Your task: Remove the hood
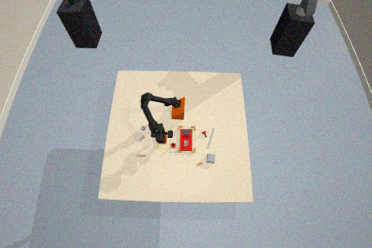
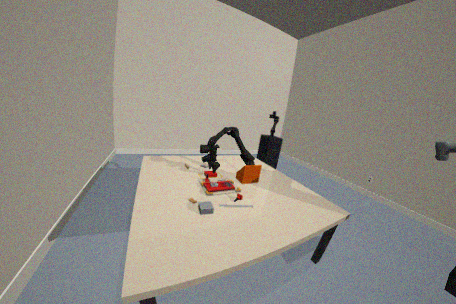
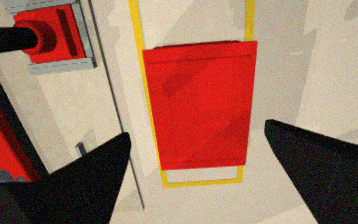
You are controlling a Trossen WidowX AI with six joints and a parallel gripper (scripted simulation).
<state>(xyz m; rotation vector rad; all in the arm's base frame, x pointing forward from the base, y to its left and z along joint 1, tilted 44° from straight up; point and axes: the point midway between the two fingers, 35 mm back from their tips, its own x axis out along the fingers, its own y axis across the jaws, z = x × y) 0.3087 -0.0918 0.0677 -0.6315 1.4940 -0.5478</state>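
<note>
Hovering over the red hood [image 3: 200, 102], with the hand [image 3: 197, 170] spread wide, both fingers standing apart from the hood's sides and gripping nothing. Lying flat on the table [image 3: 300, 65] within the yellow marked area [image 3: 139, 75], its edges running close along the outline. Sitting just beside the marked area, the red toy car [image 1: 186, 139]. Standing farther back, an orange block [image 1: 178, 108].
</note>
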